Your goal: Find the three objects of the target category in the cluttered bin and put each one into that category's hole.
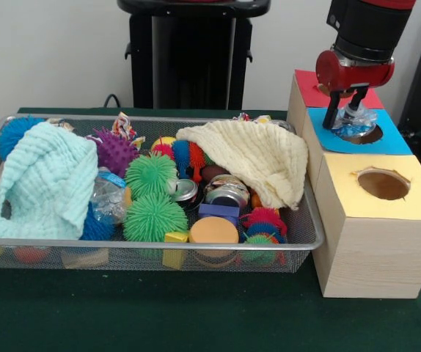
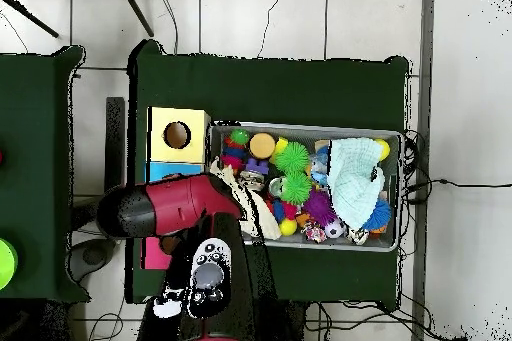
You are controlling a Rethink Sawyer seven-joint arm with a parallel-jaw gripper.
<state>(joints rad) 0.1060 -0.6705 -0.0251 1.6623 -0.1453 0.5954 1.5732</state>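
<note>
My gripper (image 1: pixel 347 111) hangs over the wooden box's blue-topped section (image 1: pixel 395 141), shut on a crumpled clear plastic bottle (image 1: pixel 357 122) with a blue label. The bottle sits just above the blue hole (image 1: pixel 370 136), partly covering it. Another crumpled clear bottle (image 1: pixel 109 193) lies in the wire bin (image 1: pixel 159 246) beside the light blue cloth (image 1: pixel 45 180). In the overhead view the red arm (image 2: pixel 175 207) hides the gripper, the bottle and the blue hole.
The box also has a red top (image 1: pixel 309 89) and a yellow top with an open hole (image 1: pixel 383 184). The bin holds a cream cloth (image 1: pixel 258 158), green spiky balls (image 1: pixel 152 176), a purple spiky ball (image 1: pixel 114 150), metal cans (image 1: pixel 229 192) and an orange disc (image 1: pixel 213 230).
</note>
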